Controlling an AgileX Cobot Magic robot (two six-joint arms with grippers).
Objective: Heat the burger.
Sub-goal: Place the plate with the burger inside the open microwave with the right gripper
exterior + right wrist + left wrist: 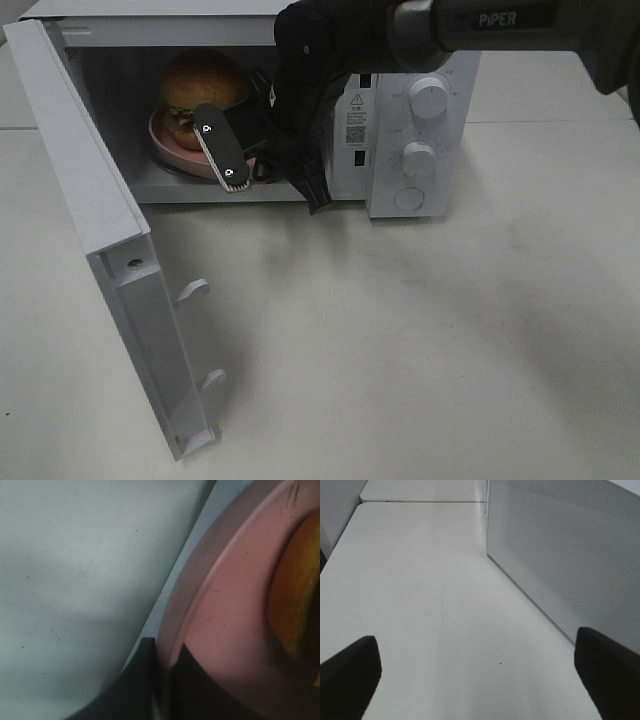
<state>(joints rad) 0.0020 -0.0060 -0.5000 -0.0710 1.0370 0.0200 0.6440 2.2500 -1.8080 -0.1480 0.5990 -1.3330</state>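
The burger (203, 85), with a glossy brown bun and a green frill, sits on a pink plate (165, 140) inside the open microwave (420, 120). My right gripper (225, 165) reaches into the cavity from the right. It is shut on the plate's near rim. In the right wrist view its dark fingers (145, 680) pinch the pink plate's rim (200, 590), and the burger's yellow-brown edge (300, 590) lies close behind. My left gripper (480, 680) is open over bare table, with nothing between its fingers. It is out of the exterior view.
The microwave door (90, 230) stands swung wide to the left, its latch hooks pointing to the right. Two knobs and a button are on the control panel at the right. A white perforated microwave panel (560, 555) stands beside the left gripper.
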